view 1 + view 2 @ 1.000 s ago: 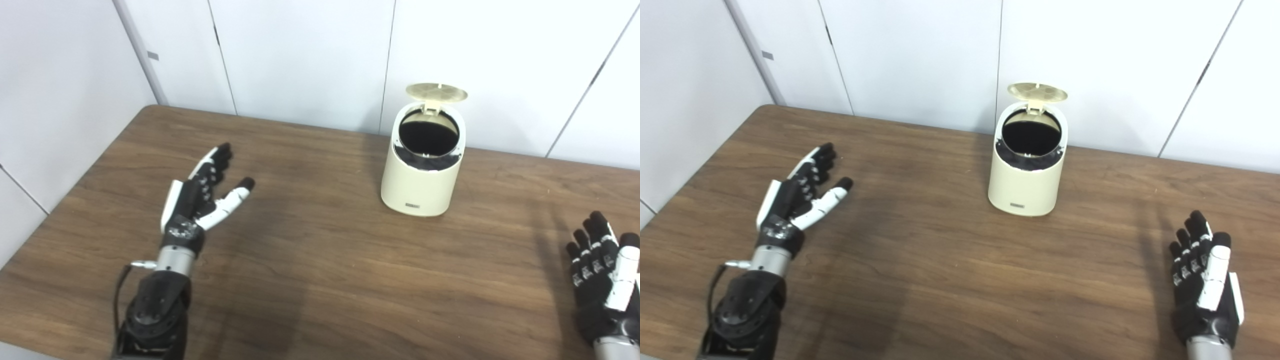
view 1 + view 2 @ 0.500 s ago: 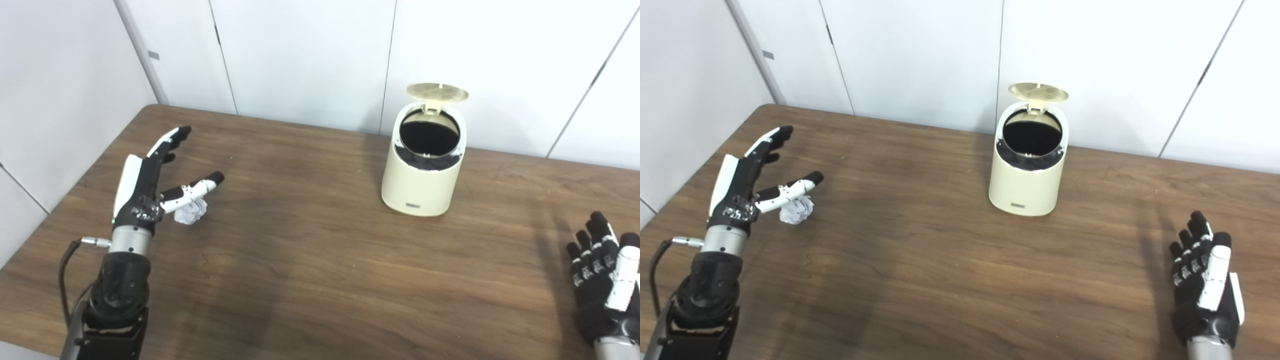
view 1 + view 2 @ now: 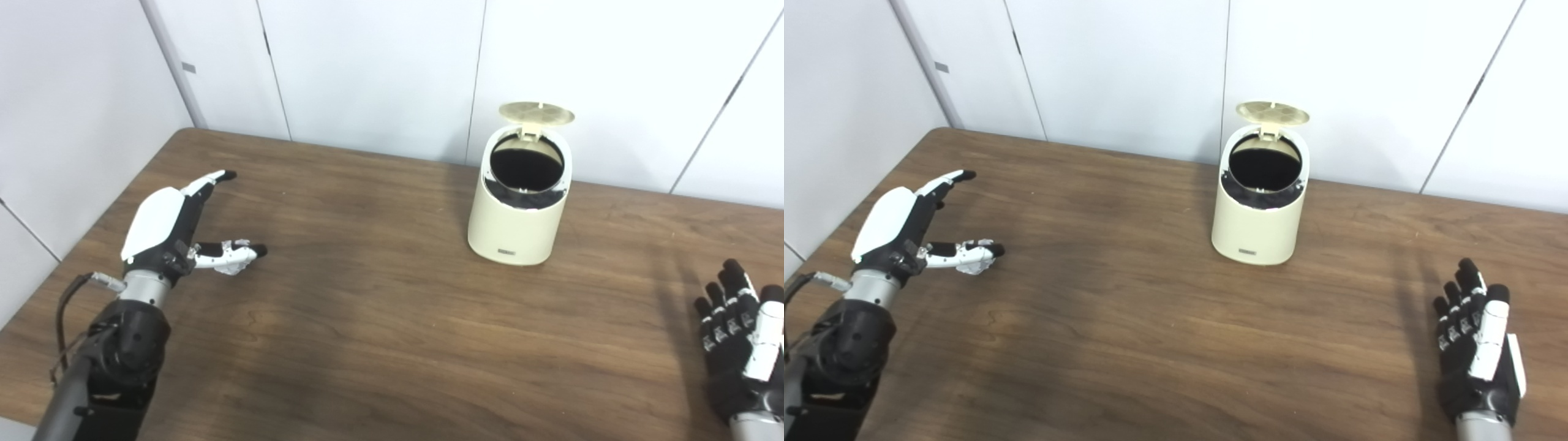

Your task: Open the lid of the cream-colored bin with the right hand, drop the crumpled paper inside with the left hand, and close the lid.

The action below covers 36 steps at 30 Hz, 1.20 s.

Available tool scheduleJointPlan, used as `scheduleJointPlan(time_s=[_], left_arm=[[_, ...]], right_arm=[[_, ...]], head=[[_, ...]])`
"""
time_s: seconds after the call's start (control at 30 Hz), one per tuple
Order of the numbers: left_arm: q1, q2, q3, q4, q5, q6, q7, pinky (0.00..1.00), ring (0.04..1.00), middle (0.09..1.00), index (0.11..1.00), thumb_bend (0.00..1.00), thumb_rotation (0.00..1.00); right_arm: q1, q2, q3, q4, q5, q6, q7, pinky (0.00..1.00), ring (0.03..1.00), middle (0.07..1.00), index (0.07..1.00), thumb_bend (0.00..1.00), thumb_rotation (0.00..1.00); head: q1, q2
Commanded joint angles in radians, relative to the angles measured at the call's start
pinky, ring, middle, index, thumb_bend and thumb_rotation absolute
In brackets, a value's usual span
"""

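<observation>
Nearest you, your right hand (image 3: 1476, 343) lies low on the table (image 3: 392, 343), well to the right of the bin (image 3: 519, 196) and closer to you than it, fingers spread and holding nothing. It looks idle, which fits its first job being finished.

Well to the left of the bin and also nearer you, your left hand (image 3: 177, 229) hovers palm-down just over the wood, fingers apart and thumb reaching toward the bin. The crumpled paper (image 3: 236, 264) is mostly hidden behind the thumb; only a bit of white shows there, on the table. I cannot tell whether the thumb touches it, but the hand has not closed around it.

Farthest back, the bin stands upright near the wall (image 3: 367, 67), its lid (image 3: 536, 113) tipped up on the rear hinge and the dark opening facing you.

So, by my reading, step one is done. You have yet to grasp the paper, carry it across to the bin, release it into the opening, and shut the lid.
</observation>
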Motion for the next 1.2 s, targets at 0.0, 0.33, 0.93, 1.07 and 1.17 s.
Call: scheduleJointPlan(time_s=[0.0, 0.33, 0.93, 1.07, 1.17], left_arm=[[-0.005, 0.042, -0.005, -0.021, 0.031, 0.012, -0.016, 0.84, 0.925, 0.905, 0.879, 0.98, 0.26], [-0.01, 0.092, -0.059, -0.047, 0.133, 0.08, -0.11, 0.87, 0.931, 0.902, 0.867, 0.95, 0.22], [-0.009, 0.095, -0.064, -0.032, 0.197, 0.075, -0.151, 0.84, 0.926, 0.892, 0.813, 0.9, 0.15], [-0.011, 0.091, -0.062, -0.019, 0.187, 0.069, -0.147, 0.78, 0.905, 0.884, 0.808, 0.89, 0.15], [-0.012, 0.094, -0.065, -0.003, 0.187, 0.051, -0.134, 0.78, 0.891, 0.873, 0.804, 0.89, 0.16]], right_arm=[[-0.008, -0.002, 0.004, -0.016, 0.003, 0.015, 0.009, 1.0, 0.997, 0.995, 0.943, 0.42, 1.0], [-0.01, -0.018, 0.014, -0.026, -0.01, 0.036, 0.019, 1.0, 0.992, 0.995, 0.953, 0.4, 1.0], [-0.016, -0.02, 0.014, 0.003, 0.0, 0.02, 0.036, 1.0, 0.991, 0.977, 0.952, 0.42, 1.0], [-0.012, -0.013, 0.008, -0.006, 0.011, 0.03, 0.028, 1.0, 0.981, 0.962, 0.943, 0.4, 1.0], [-0.012, -0.011, 0.008, -0.009, 0.014, 0.032, 0.026, 1.0, 0.98, 0.961, 0.944, 0.4, 1.0]], head=[[0.0, 0.001], [0.0, -0.001], [-0.008, 0.002], [-0.013, 0.001], [-0.016, 0.002]])
